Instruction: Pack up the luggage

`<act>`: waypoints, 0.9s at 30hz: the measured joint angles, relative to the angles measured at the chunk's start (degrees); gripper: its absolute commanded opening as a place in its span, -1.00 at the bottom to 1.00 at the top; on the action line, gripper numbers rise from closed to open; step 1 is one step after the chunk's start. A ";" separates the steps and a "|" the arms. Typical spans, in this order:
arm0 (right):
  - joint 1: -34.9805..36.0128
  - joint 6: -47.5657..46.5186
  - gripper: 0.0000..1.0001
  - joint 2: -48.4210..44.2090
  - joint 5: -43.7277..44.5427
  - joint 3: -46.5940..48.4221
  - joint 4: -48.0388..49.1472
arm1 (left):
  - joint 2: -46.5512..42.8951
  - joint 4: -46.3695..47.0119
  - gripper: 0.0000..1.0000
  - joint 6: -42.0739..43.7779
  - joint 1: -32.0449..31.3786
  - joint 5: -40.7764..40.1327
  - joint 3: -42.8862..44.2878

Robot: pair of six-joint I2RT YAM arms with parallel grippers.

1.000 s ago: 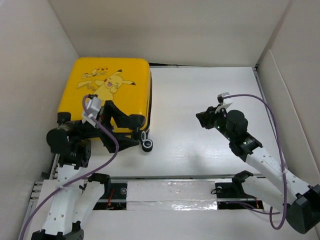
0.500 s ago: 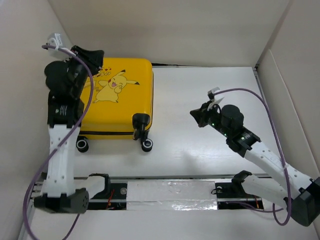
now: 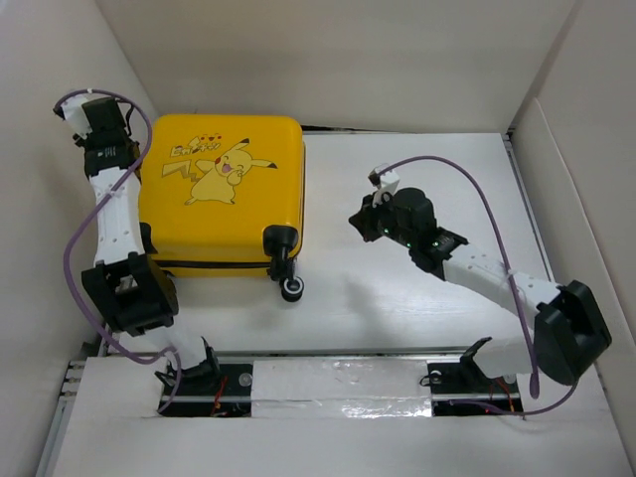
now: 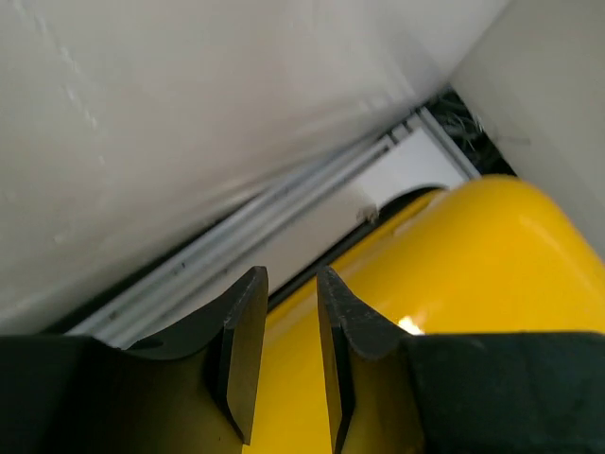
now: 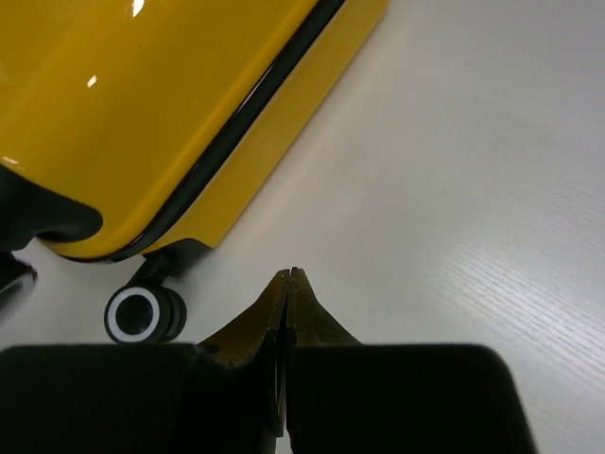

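The luggage (image 3: 224, 194) is a closed bright-yellow suitcase lying flat at the left of the table, Pikachu face up, its black wheels (image 3: 291, 288) toward me. My left gripper (image 3: 129, 134) is raised at the suitcase's far left corner, next to the side wall. In the left wrist view its jaws (image 4: 291, 284) stand a narrow gap apart with nothing between them, above the yellow shell (image 4: 473, 265). My right gripper (image 3: 363, 221) is shut and empty over the table, right of the suitcase. The right wrist view shows its tips (image 5: 289, 274) near the suitcase's zipper side (image 5: 142, 104) and a wheel (image 5: 142, 314).
White walls (image 3: 60, 60) enclose the table on the left, back and right. The suitcase lies close to the left wall. The white tabletop (image 3: 417, 298) extends to the right of the suitcase. No clothes are in view.
My left arm has swung from the suitcase's near wheel side to its far left corner. The suitcase shifted and now lies squarer. My right gripper has moved left toward the suitcase.
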 measured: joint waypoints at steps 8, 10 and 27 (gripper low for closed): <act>0.13 0.81 -1.00 13.44 0.00 6.36 3.30 | 12.33 0.92 -0.49 4.00 0.33 -6.84 10.19; 0.15 0.96 -1.00 14.93 0.17 6.80 4.02 | 16.37 0.15 -0.48 4.81 0.42 -7.06 11.06; -0.55 1.64 -0.78 22.62 3.04 11.87 5.51 | 25.31 7.52 -0.57 3.48 0.24 8.24 2.34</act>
